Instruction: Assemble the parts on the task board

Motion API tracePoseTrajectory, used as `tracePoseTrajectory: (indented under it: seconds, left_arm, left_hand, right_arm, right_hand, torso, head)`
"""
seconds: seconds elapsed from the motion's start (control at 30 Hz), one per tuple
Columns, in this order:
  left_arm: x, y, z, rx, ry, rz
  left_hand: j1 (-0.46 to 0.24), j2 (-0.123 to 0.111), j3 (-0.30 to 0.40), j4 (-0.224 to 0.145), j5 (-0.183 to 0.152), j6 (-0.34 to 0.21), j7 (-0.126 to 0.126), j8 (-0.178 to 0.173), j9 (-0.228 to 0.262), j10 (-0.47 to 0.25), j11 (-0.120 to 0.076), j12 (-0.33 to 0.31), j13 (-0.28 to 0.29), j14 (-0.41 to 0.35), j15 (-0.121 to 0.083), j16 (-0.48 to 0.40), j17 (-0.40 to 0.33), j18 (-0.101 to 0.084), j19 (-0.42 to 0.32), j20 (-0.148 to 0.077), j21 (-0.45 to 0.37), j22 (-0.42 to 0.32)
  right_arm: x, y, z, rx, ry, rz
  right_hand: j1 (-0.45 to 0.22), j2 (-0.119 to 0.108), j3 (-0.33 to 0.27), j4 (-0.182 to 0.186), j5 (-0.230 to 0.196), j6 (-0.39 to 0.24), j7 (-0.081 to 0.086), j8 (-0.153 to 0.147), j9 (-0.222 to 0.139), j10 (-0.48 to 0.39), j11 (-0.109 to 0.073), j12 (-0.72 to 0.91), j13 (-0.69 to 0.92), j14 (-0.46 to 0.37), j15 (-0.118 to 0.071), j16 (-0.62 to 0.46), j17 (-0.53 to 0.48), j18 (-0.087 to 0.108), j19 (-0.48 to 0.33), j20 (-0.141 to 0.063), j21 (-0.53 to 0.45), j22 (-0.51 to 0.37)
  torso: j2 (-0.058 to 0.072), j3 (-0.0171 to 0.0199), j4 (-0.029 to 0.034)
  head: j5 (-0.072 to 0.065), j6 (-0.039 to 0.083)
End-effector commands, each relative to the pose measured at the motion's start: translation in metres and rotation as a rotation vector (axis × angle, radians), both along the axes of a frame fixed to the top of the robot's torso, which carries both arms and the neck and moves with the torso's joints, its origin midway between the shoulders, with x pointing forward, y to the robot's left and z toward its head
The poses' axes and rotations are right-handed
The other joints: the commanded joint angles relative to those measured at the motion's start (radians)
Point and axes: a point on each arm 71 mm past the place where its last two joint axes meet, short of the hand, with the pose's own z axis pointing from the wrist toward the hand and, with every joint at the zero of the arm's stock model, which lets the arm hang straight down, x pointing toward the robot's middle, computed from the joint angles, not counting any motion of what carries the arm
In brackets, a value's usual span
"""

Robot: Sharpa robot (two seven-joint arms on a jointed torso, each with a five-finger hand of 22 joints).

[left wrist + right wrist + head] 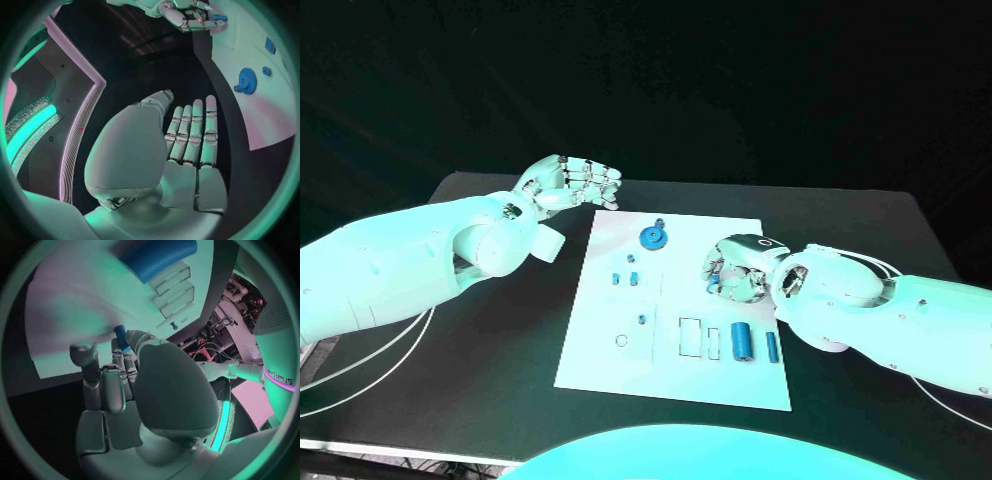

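The white task board (610,355) lies in the middle of the table. My right hand (737,268) hovers over the board's right middle and pinches a small blue peg (715,291) between thumb and fingers; the right wrist view shows the peg (121,337) sticking out past the fingertips (83,353) above the board (75,305). My left hand (574,184) hangs off the board's far left corner, fingers straight, holding nothing; the left wrist view shows it (187,150) flat beside the board (256,125). A blue gear (653,237) stands near the board's far edge.
Two blue cylinders (741,340) (772,346) lie at the board's near right, beside rectangular slots (689,336). Small blue pieces (632,279) sit at the left middle, another (640,319) lower down. The black table (488,370) surrounds the board.
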Motion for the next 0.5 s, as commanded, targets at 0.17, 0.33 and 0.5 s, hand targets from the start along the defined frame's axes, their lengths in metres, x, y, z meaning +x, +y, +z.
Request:
tracePoseTrajectory:
  seconds: [0.17, 0.33, 0.5]
  left_arm:
    - [-0.0002, -0.0024, 0.0006, -0.007, 0.003, -0.012]
    - [-0.0002, -0.0026, 0.0004, -0.007, 0.004, -0.013]
    - [0.0, -0.0028, 0.0003, -0.007, 0.005, -0.014]
  left_hand:
    - [0.003, 0.006, 0.007, -0.001, 0.002, 0.005, 0.014, 0.006, 0.001, 0.002, -0.001, 0.006, 0.001, 0.008, 0.001, -0.002, -0.001, 0.007, 0.001, -0.003, 0.006, 0.001]
    - [0.003, 0.006, 0.007, -0.001, 0.002, 0.005, 0.014, 0.006, 0.001, 0.002, -0.001, 0.006, 0.001, 0.008, 0.001, -0.002, -0.001, 0.007, 0.001, -0.003, 0.006, 0.001]
    - [0.003, 0.007, 0.009, -0.001, 0.001, 0.005, 0.014, 0.007, 0.001, 0.001, -0.001, 0.005, 0.001, 0.008, 0.001, -0.002, -0.001, 0.007, 0.0, -0.003, 0.007, 0.002]
  right_arm:
    - [-0.0002, 0.0011, 0.0025, 0.001, -0.051, 0.001]
    - [-0.002, 0.0029, 0.0061, 0.032, -0.081, 0.012]
    - [-0.006, 0.0043, 0.0103, 0.06, -0.094, 0.023]
  right_hand:
    - [-0.028, -0.009, 0.141, -0.083, 0.001, 0.011, -0.002, 0.027, 0.018, 0.059, -0.017, 0.002, 0.009, 0.036, -0.015, 0.005, 0.003, -0.009, -0.008, -0.012, 0.027, 0.033]
    - [-0.057, -0.009, 0.187, -0.142, -0.001, 0.019, -0.009, 0.041, 0.027, 0.109, -0.03, 0.022, 0.021, 0.038, -0.024, 0.007, 0.01, -0.01, -0.009, -0.021, 0.049, 0.058]
    - [-0.078, -0.012, 0.206, -0.174, -0.002, 0.033, -0.018, 0.05, 0.034, 0.146, -0.04, 0.034, 0.031, 0.041, -0.033, 0.01, 0.018, -0.015, -0.002, -0.028, 0.076, 0.083]
  torso:
    - [0.0, -0.0003, 0.0004]
    - [-0.001, -0.0008, 0.0001]
    - [-0.001, -0.0011, 0.0002]
  head:
    - [0.001, -0.001]
    - [0.002, 0.0]
    - [0.003, 0.002]
